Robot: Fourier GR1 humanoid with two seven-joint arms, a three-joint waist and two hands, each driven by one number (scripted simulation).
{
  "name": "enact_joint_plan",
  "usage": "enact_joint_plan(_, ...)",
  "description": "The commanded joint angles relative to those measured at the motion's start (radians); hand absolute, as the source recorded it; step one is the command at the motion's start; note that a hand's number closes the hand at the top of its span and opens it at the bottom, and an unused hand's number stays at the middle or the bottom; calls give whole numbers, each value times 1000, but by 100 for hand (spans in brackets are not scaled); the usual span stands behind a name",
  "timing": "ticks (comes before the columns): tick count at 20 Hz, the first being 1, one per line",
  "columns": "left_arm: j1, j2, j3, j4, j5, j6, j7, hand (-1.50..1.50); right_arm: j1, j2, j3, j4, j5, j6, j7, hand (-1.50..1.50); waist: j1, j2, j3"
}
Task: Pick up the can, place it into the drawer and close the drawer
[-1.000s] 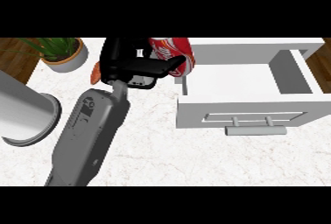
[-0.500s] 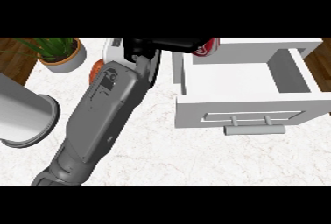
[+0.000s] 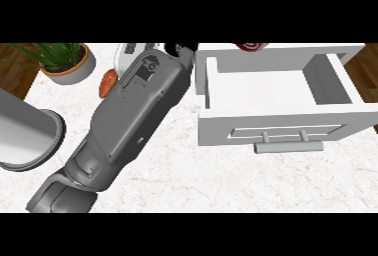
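Note:
The red can (image 3: pixel 251 46) shows only as a sliver at the picture's top edge, above the back wall of the open white drawer (image 3: pixel 269 127). My left forearm runs from the lower left up to the top centre. Only a black bit of the left hand (image 3: pixel 180 48) shows at the top edge, left of the can; the rest is cut off. The can hangs in the air beside the hand, as when held. The drawer's inside is bare, and its handle (image 3: pixel 288 146) faces me. My right hand is out of sight.
A potted plant (image 3: pixel 68 64) stands at the back left. A grey round container (image 3: pixel 22 132) sits at the left edge. An orange-red object (image 3: pixel 108 83) and a white object (image 3: pixel 136 48) lie partly behind my forearm. Wood floor shows past the counter's corners.
My left arm has stretched farther forward and right, carrying the can from left of the drawer to above its back wall. The hand has slid mostly out of the top edge.

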Motion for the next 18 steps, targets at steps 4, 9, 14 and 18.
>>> enact_joint_plan(4,-141,0,-99,145,146,78,-47,150,-5,-10,-22,43,-5,43,-24,-150,-27,3,1)
enact_joint_plan(9,-151,0,-145,210,229,74,-91,150,7,24,-2,-23,30,17,10,-150,-21,4,0)
enact_joint_plan(14,-179,0,-221,277,301,115,-140,150,-17,14,11,-52,-11,-4,46,-150,-39,8,1)
enact_joint_plan(18,-168,0,-258,302,365,95,-144,150,-41,9,0,11,6,16,11,-150,-33,7,1)
